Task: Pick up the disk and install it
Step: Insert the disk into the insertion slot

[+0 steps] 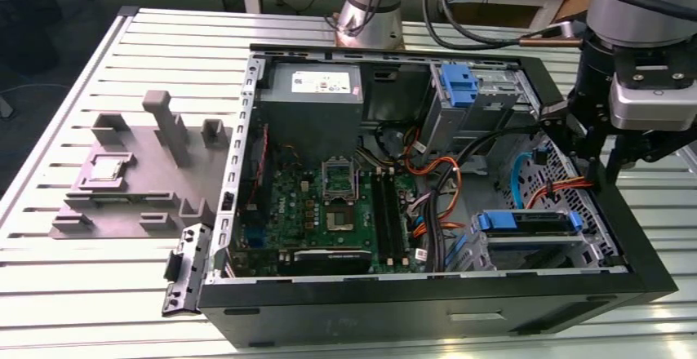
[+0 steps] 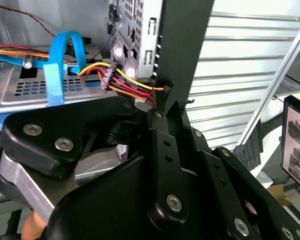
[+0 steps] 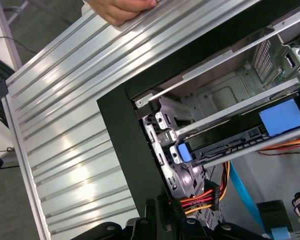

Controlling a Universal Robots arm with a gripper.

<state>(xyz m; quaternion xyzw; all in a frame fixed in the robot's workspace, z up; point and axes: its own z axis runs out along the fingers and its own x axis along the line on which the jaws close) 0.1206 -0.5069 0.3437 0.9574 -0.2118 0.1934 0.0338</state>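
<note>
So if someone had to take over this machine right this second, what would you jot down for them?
Gripper: over the open computer case, at its wall on the exterior view's right, beside the drive cage. Nothing seen in it; it is part open.
Disk: in its blue bracket, slotted in that cage, close to the gripper.
Done: pickup and insertion, apparently.
Left: check that it is fully seated; unclear from here.
Note: a person's hand rests on the table.
</note>
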